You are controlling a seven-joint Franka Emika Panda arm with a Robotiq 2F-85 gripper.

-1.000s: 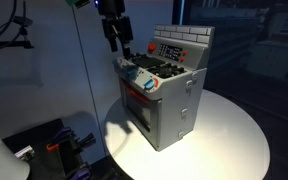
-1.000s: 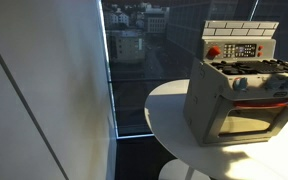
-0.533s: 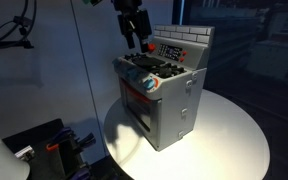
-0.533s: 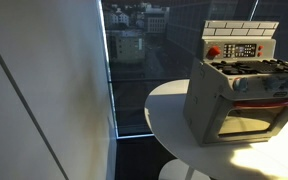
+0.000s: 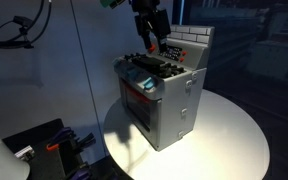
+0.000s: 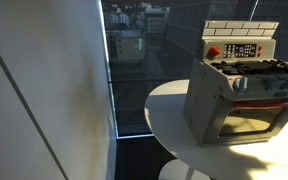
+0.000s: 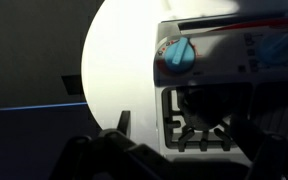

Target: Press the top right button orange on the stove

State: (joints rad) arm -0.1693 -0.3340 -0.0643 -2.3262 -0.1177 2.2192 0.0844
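Observation:
The grey toy stove (image 5: pixel 166 95) stands on a round white table (image 5: pixel 229 135) and shows in both exterior views, the other one seeing its oven door (image 6: pixel 239 90). Its white brick back panel carries a control strip with a red-orange round button (image 6: pixel 213 52). My gripper (image 5: pixel 152 44) hangs above the burners, just in front of the back panel, and leaves that button in view. In the wrist view the gripper (image 7: pixel 189 138) is dark at the bottom, its jaws apart and empty over a black burner (image 7: pixel 199 112), with a round blue-and-red button (image 7: pixel 179 55) beyond.
A window pane with a city view stands behind the table (image 6: pixel 134 50). Dark equipment with orange parts sits low beside the table (image 5: pixel 59 145). The table edge curves close around the stove (image 7: pixel 104 70).
The gripper has moved from above the stove's front corner across the burners toward the back panel. The stove has not moved.

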